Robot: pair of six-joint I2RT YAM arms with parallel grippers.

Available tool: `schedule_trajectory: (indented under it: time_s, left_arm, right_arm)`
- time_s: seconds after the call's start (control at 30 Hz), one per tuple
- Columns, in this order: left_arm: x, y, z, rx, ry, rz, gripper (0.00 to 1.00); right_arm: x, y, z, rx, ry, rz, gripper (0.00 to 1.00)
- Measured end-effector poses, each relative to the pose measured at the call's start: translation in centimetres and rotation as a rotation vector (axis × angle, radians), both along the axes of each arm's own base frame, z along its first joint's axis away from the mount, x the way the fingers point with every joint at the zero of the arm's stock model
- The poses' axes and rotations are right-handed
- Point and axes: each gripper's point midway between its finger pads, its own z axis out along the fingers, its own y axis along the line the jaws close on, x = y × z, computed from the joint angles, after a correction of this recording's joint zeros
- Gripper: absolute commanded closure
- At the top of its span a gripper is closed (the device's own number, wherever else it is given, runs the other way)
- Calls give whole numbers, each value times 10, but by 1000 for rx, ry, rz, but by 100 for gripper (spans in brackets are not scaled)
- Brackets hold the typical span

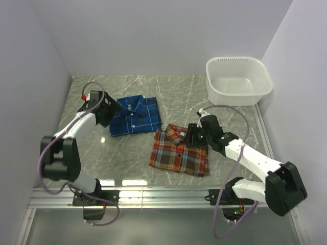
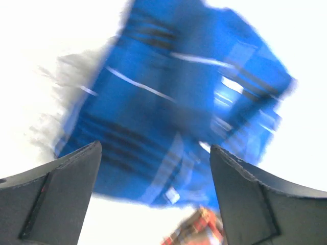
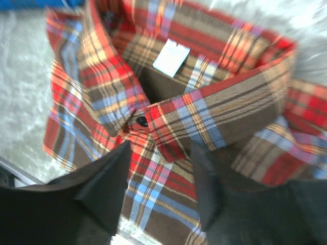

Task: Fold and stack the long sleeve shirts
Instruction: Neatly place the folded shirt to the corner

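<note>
Left side: the left pincer sat at the left edge of the blue shirt. Its wrist view showed it released, fingers spread wide with nothing between them. The blue shirt lay folded on the bench, collar toward the far side. Right of it and nearer the arms, we noted the red-orange shirt, also folded. The two were almost corner to corner; contact unclear. The right pincer stood over the red-orange shirt's buttoned collar, fingers apart and not clamped on the cloth. Far right, rear: a white tub.
</note>
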Motion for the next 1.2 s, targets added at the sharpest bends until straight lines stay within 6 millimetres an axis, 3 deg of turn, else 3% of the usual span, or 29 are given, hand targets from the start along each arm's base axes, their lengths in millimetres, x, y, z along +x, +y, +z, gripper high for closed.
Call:
schedule_trajectory:
  time_s: [0.03, 0.17, 0.27, 0.33, 0.4, 0.5, 0.57, 0.83, 1.0, 1.2]
  left_arm:
    - [-2, -4, 15, 3, -35, -29, 4]
    - [-23, -42, 75, 17, -178, -198, 2]
    - [-57, -95, 92, -3, -232, -394, 1]
    - [-93, -133, 78, -43, -205, -545, 1]
    - [-128, -157, 51, -76, -128, -661, 1]
    - [-173, -173, 10, -94, 13, -780, 1]
    - [-191, -181, -4, -104, 74, -841, 1]
    - [-214, -196, -34, -125, 192, -949, 10]
    - [-224, -195, -50, -143, 253, -959, 17]
    - [-229, -200, -54, -182, 269, -966, 30]
  right_arm:
    - [2, -3, 7, -5, -22, -15, 26]
    - [17, -20, 43, -20, -121, -100, 9]
    - [33, -39, 65, -46, -181, -194, 4]
    - [40, -52, 69, -67, -185, -248, 3]
    - [43, -69, 62, -90, -153, -307, 3]
    - [45, -87, 47, -109, -87, -371, 3]
    - [45, -96, 36, -110, -44, -398, 3]
    - [26, -108, -15, -97, 138, -423, 5]
    - [24, -107, -27, -81, 169, -419, 7]
    - [25, -106, -44, -71, 210, -419, 11]
